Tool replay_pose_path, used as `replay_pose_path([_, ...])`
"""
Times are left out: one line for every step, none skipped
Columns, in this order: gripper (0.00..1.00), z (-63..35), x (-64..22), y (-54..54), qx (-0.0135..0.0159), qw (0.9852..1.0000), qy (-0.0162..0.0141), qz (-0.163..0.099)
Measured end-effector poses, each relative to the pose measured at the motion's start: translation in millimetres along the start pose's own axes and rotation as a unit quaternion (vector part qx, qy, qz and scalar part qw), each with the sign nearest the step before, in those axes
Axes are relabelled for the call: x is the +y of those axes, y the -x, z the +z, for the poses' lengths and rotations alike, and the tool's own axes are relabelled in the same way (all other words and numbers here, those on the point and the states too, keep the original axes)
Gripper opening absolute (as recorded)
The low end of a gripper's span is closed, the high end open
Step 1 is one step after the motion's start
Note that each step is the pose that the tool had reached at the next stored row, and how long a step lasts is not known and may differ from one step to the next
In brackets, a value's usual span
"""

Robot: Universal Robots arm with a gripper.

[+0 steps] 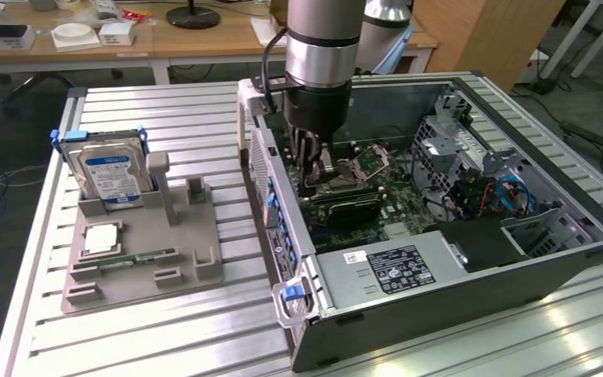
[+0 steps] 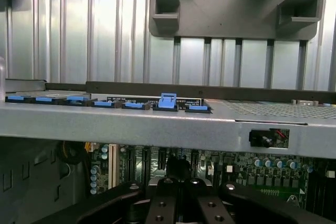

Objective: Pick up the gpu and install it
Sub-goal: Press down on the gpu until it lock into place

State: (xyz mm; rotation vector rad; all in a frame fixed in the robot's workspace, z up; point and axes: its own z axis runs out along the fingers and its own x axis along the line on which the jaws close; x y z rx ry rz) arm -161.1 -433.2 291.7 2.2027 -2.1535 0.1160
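**Reaching into the computer case (image 1: 553,236) over the graphics card (image 1: 344,210)**

Hangs the gripper (image 1: 310,182) low above the main board (image 1: 407,196). Finds the graphics card directly beneath, lying flat inside the case, touching or just short of it. Runs lengthwise from there toward the exterior view's right. Cannot tell whether clamped on it or loose.

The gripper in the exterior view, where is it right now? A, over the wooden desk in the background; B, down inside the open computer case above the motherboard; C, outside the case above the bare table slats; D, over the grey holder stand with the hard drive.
B: the gripper reaches down into the open computer case, just over the black gpu on the motherboard, well away from the grey holder stand.
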Motion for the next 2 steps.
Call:
replay_pose_path([0.10, 0.0, 0.0, 0.0, 0.0000, 1.0000, 0.0000, 0.000])
replay_pose_path([0.10, 0.0, 0.0, 0.0, 0.0000, 1.0000, 0.0000, 0.000])
